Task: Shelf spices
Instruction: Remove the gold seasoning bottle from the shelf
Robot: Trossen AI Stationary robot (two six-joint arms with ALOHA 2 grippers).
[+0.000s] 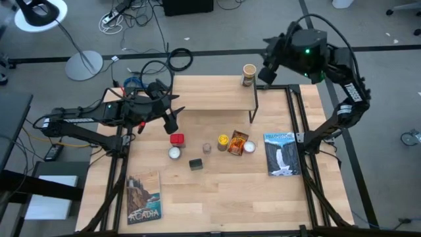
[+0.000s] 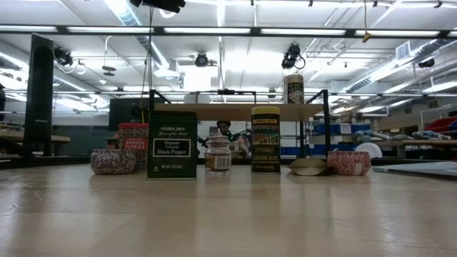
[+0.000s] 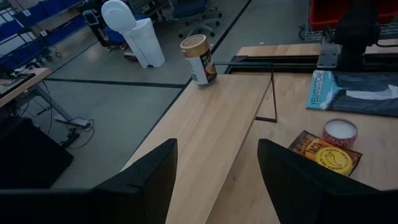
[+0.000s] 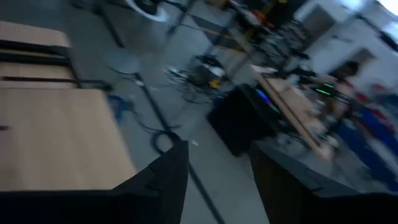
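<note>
The shelf (image 1: 214,99) stands at the table's far middle, and the tan cylindrical jar (image 1: 248,74) stands upright on its right end. In front of the shelf the red tin (image 1: 177,139), dark tin (image 1: 195,164), small pale-capped jar (image 1: 206,147), yellow jar (image 1: 223,141) and orange packet (image 1: 238,142) rest on the table. My left gripper (image 1: 172,118) is open and empty at the shelf's left end, facing along the plank (image 3: 217,118) toward the tan jar (image 3: 199,60). My right gripper (image 1: 266,69) is open and empty just right of the jar; its own view (image 4: 214,180) faces the floor.
Two white-topped round tubs stand among the spices. One picture book (image 1: 281,153) lies at the right, another (image 1: 144,197) at the near left. The near middle of the tabletop (image 1: 217,204) is bare wood. Cables lie on the floor beyond the far edge.
</note>
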